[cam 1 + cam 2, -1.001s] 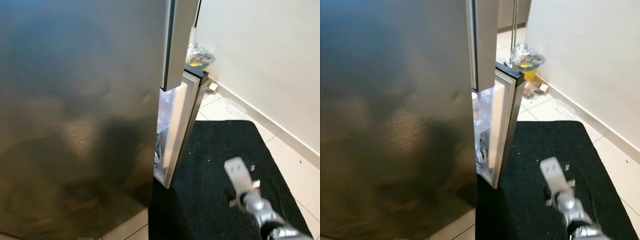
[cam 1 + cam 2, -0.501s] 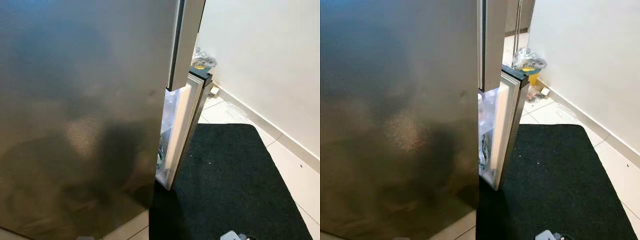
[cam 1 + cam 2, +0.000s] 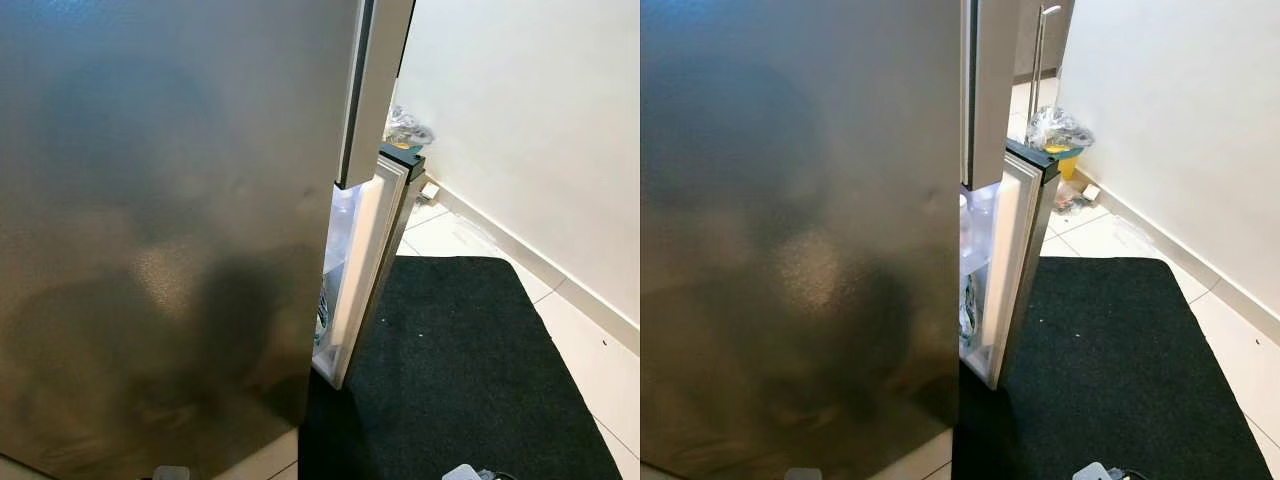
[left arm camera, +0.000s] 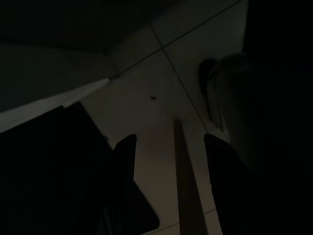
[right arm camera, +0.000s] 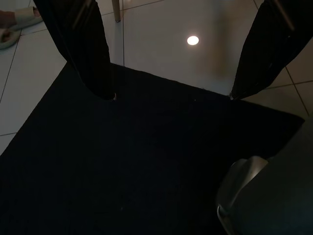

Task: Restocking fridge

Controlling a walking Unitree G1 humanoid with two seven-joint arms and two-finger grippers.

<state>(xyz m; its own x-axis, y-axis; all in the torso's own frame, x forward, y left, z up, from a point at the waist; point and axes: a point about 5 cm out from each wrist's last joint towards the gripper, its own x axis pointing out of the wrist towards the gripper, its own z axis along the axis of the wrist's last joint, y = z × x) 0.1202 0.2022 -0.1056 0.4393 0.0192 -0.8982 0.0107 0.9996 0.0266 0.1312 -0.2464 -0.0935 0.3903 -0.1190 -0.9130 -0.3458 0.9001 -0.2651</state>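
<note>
Fridge: the steel fridge (image 3: 160,220) takes up the left and centre of the head frames; its lower door (image 3: 1012,262) stands ajar at centre, edge-on, with door-shelf contents faintly visible inside.
Left pincer: the left pincer (image 4: 168,147) hangs over pale floor tiles in a dark wrist view, fingers spread and released, holding nothing.
Right pincer: the right pincer (image 5: 171,95) points down over the mat, fingers wide apart, empty.
Progress: judged early or between items; the door is open, neither pincer carries stock, and no item to load is visible.
Floor: a black mat (image 3: 460,370) lies lower right on pale tiles.
Room: a white wall (image 3: 530,130) fills the upper right; a bin with a plastic bag (image 3: 1058,130) sits upper centre behind the door.
</note>
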